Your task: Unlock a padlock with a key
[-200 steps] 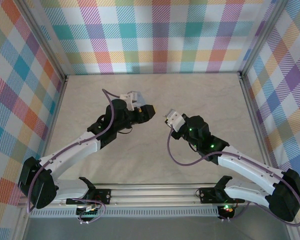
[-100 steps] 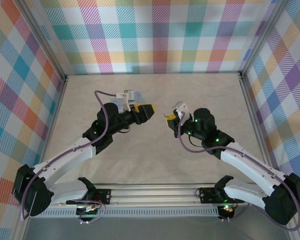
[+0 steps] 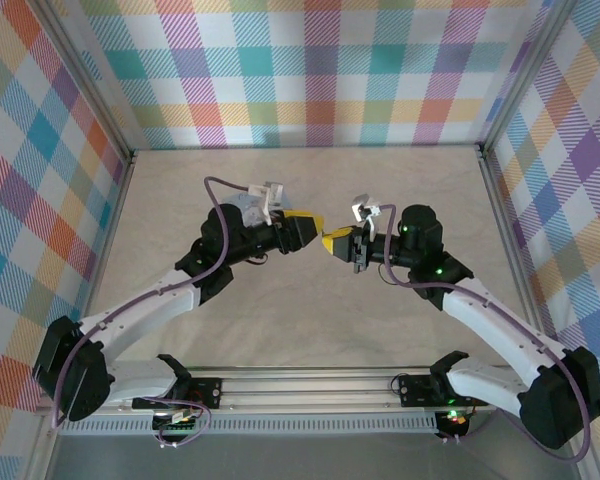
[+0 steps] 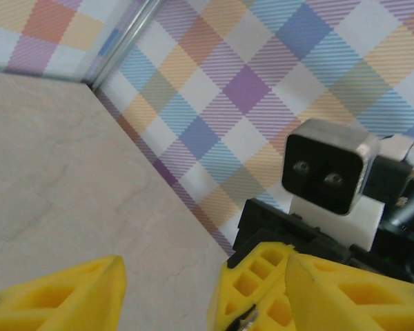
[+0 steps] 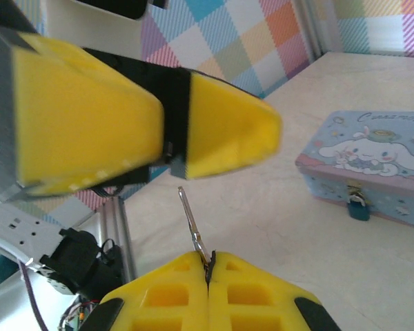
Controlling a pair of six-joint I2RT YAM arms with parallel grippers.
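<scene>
My right gripper [image 5: 208, 261] is shut on the key [image 5: 193, 224], a thin metal sliver sticking up out of its yellow fingertips. In the right wrist view the key's tip points at the left gripper's yellow fingers [image 5: 228, 134], which hang just above it. My left gripper [image 4: 203, 293] is open, and the right gripper's yellow fingers [image 4: 262, 289] sit inside its gap, close to its right finger. The small dark teal padlock [image 5: 359, 208] hangs on the front of the pale blue tin box [image 5: 372, 162]. From above, the left gripper [image 3: 310, 226] and the right gripper [image 3: 335, 243] meet tip to tip at mid-table.
The tin box [image 3: 242, 203] stands on the marble-look table behind the left wrist, partly hidden by it. Plaid walls [image 3: 310, 70] close in the back and both sides. A metal rail [image 3: 310, 380] with the arm bases runs along the near edge.
Both arms have swung inward and their grippers have come together at the table's middle. The right gripper has turned left toward the left gripper, still shut.
</scene>
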